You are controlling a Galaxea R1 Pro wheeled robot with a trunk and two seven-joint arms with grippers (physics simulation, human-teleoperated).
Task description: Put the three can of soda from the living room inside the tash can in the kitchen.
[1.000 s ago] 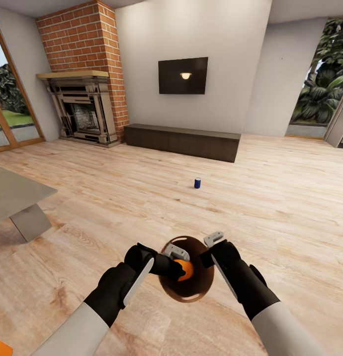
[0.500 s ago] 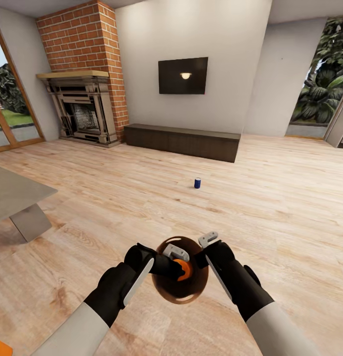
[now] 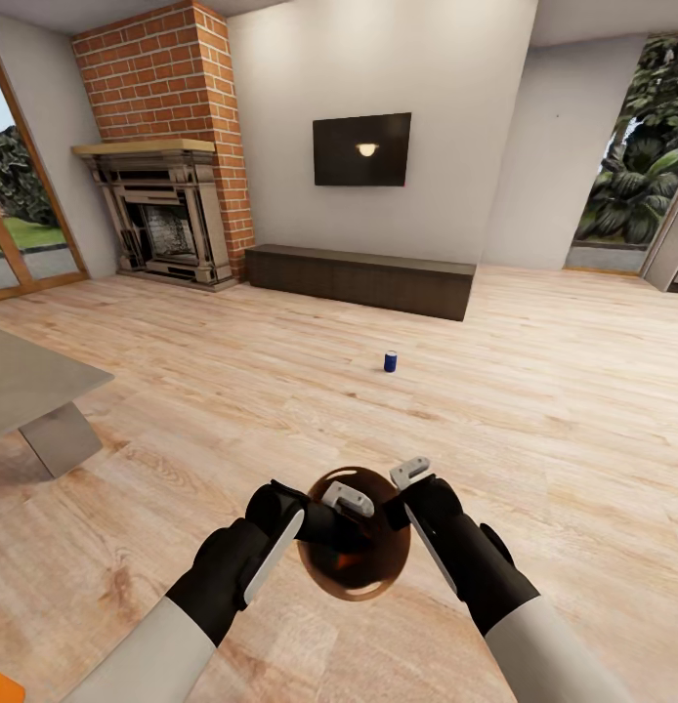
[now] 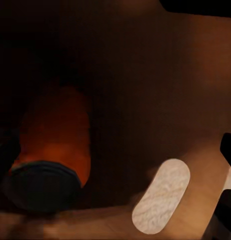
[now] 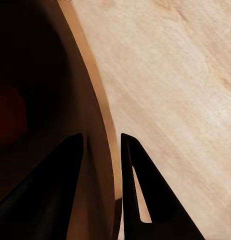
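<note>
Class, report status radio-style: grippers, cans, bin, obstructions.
Right gripper shut on trash can rim. Left gripper over bin, state unclear. Orange can inside bin; blue can upright on floor ahead.

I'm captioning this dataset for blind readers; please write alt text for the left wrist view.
A bright orange soda can with a grey top lies deep inside the round bin's coppery brown interior. Pale wooden floor shows through the bin's oval handle hole.

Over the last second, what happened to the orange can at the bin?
The orange can left the left gripper and now lies inside the bin, which shifted slightly leftward, its rim pinched by the right gripper. The blue can stayed put on the floor.
</note>
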